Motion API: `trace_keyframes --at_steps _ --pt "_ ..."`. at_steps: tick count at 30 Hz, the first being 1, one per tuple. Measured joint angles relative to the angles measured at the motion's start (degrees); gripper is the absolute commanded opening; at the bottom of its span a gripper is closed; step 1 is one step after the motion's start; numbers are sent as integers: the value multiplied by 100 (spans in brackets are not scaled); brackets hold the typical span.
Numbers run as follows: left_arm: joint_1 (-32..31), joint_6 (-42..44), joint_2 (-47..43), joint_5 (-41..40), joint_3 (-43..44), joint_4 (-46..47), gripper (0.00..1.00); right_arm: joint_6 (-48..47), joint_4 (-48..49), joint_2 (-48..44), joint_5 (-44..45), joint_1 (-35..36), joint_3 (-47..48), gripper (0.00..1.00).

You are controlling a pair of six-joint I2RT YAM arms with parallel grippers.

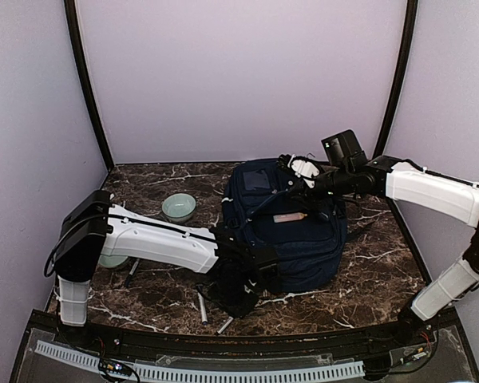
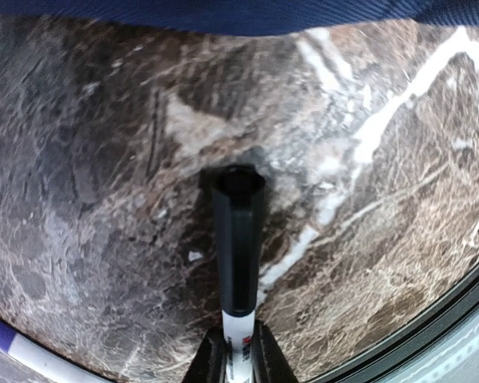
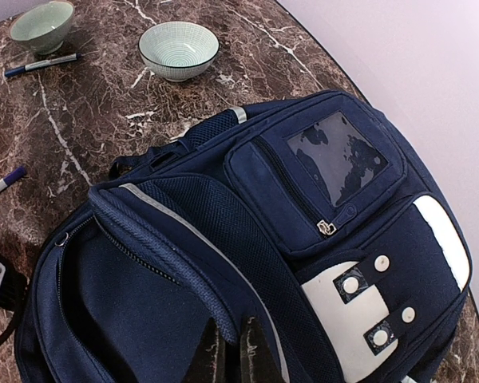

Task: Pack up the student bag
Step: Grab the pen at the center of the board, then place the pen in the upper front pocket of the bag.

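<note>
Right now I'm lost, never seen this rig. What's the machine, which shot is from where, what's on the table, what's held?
Two white robot arms are bolted at the table's near edge, each ending in a two-finger tool. The top view looks down from behind them: left arm, right arm. The other two pictures come from a camera on each wrist, looking along the fingers. On the marble table lie a navy student bag, a striped bowl, a green bowl and loose markers. The left tool is shut on a black-capped marker. The right tool is shut at the bag's open top, apparently pinching its fabric.
</note>
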Motion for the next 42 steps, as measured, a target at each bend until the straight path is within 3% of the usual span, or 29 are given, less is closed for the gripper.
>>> trace_keyframes --at_steps 3,15,25,29,35,42 --pt "0 299 37 63 55 -59 18 2 0 2 2 0 0 0" --pt "-131 640 251 -278 573 -776 3 0 0 2 0 0 0 0" --pt "-656 1598 125 -767 1585 -1311 0 0 -2 0 -20 0 -2 0" --pt "-686 2151 72 -1294 2111 -1266 0 0 -4 0 -24 0 -2 0" --pt "-664 3191 133 -2815 2649 -776 0 2 -55 -90 -70 0 -4 0" --pt "-428 4942 595 -4437 2664 774 0 2 -103 -319 -190 -4 -101 0"
